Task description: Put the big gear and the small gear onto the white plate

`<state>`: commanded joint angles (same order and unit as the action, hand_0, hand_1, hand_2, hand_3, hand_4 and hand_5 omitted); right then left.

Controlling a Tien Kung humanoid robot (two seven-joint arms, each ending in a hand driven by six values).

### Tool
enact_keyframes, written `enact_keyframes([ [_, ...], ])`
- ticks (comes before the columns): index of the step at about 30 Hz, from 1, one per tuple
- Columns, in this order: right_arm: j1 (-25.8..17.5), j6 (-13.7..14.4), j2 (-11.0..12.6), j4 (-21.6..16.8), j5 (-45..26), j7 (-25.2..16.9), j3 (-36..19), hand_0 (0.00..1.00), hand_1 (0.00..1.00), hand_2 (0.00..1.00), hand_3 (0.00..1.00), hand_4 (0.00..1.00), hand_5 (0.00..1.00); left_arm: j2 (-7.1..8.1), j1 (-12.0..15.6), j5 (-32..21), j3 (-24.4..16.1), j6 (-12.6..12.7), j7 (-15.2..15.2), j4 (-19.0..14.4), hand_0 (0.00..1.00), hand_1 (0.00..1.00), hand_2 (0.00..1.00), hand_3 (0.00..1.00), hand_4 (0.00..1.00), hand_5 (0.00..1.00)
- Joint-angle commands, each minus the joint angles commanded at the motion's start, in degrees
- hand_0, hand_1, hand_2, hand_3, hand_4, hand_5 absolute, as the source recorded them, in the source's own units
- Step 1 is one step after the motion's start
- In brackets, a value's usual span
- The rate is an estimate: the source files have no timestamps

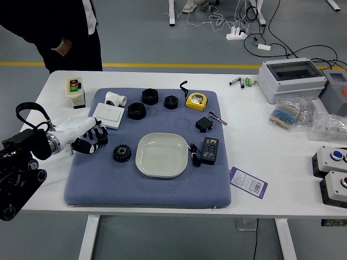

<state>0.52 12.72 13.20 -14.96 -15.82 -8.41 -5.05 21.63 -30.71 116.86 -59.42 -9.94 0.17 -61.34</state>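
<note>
White plate (161,155) sits on a blue mat (146,195) with neither of the 2 gears on it, as a robot's left hand (80,132) reaches the small gear (102,140) at the mat's left side. Step 1, securing the small gear, appears to be in hand; whether the hand is pinching it or merely touching it, the view does not tell, black against black. The big gear (122,153) lies on the mat between the hand and the plate. The next move likely calls for a firm hold, then a lift high enough to pass over the big gear and a gentle release on the plate, leaving space for gear number 2. A low carry could knock the big gear. At lower right, a purple tag (248,182) shows a white label with a barcode, its lines too small to read; pale markings on a black box (210,150) are also illegible. No brand can be made out. Across the table (255,206), a person's hand (64,47) hangs beyond the edge, touching nothing on it.
</note>
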Motion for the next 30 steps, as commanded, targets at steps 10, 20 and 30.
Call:
enact_keyframes([
  [10,-0.3,0.0,-0.1,0.0,-0.1,0.0,0.3,0.61,0.622,0.72,0.534,0.733,0.7,-0.59,0.5,-0.9,-0.9,0.4,1.6,-7.0,0.431,0.482,0.52,0.575,0.417,0.002],
  [20,-0.6,0.0,-0.1,0.0,-0.1,0.0,0.2,0.61,0.622,0.72,0.534,0.733,0.7,-1.75,-0.3,-0.8,6.4,3.1,4.1,-13.8,0.434,0.496,0.535,0.589,0.508,0.002],
  [30,-0.3,-0.1,0.0,0.0,0.2,0.0,0.2,0.608,0.622,0.72,0.534,0.733,0.7,-3.77,-3.1,-0.2,17.3,11.2,5.6,-12.0,0.435,0.5,0.538,0.592,0.542,0.002],
])
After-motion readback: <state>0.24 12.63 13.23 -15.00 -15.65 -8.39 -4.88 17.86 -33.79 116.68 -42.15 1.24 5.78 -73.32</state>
